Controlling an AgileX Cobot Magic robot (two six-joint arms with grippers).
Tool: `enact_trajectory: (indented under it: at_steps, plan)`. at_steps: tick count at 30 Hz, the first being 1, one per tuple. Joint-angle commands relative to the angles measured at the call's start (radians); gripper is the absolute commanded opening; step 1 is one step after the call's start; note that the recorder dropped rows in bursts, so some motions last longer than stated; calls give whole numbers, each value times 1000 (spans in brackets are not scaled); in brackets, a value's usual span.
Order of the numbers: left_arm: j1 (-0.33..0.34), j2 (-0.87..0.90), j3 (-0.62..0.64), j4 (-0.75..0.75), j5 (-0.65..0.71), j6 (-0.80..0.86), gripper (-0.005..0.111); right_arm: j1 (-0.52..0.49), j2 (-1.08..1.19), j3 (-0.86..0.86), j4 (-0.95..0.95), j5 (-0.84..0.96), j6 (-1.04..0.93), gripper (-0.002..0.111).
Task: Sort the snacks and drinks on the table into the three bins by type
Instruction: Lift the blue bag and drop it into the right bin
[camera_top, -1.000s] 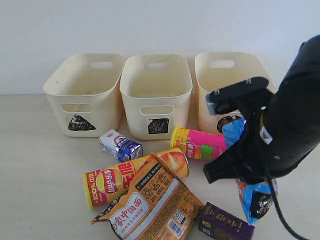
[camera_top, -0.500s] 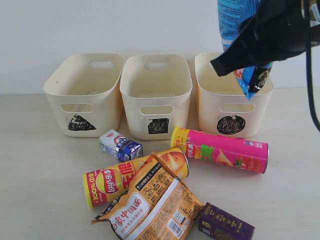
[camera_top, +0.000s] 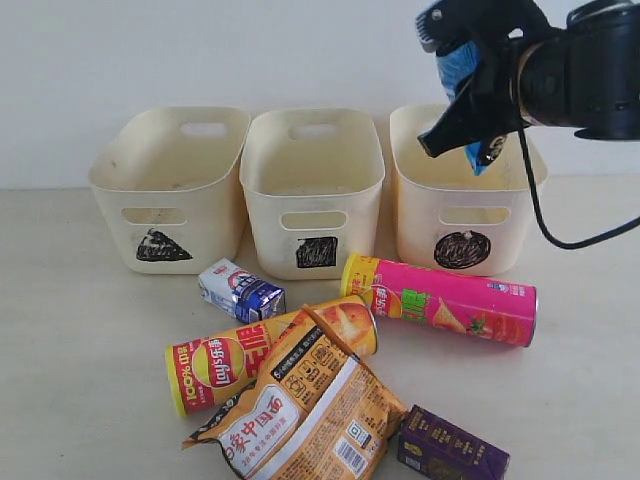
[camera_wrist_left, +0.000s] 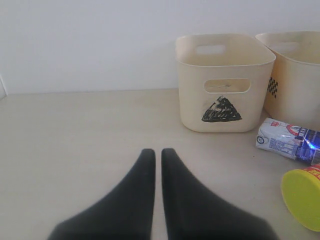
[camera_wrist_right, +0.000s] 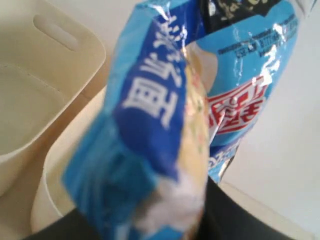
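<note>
My right end effector (camera_top: 468, 112) is clamped on the blue snack bag (camera_top: 456, 60), hanging above the circle-marked bin (camera_top: 420, 225). Recommendation: centre the bag over the opening, lower it between the walls, then release so it cannot snag the rim. Left end effector (camera_wrist_left: 156, 160) closed, empty.

In the exterior view the right gripper (camera_top: 468, 112) covers most of the blue snack bag (camera_top: 455, 66), and its arm runs off the right edge. The bottom edge cuts the orange-brown snack bag (camera_top: 300, 410) and the dark purple carton (camera_top: 452, 455); that bag overlies part of the yellow chip tube (camera_top: 225, 362). In the left wrist view the right edge cuts the square bin (camera_wrist_left: 292, 67), the white-blue carton (camera_wrist_left: 282, 142) and the tube, and the finger bases of the left gripper (camera_wrist_left: 156, 152) are blurred. In the right wrist view the blue bag covers the middle of the picture, its near lower part out of focus, hiding the fingertips.
</note>
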Motion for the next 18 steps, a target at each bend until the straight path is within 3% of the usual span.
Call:
enact_trajectory:
  at_steps: [1, 18]
  plan:
    - [0, -1, 3, -11, -6, -3, 4, -110, 103, -54, -55, -125, 151, 0]
    - [0, -1, 3, -11, -6, -3, 4, -151, 357, -219, -55, -147, 179, 0]
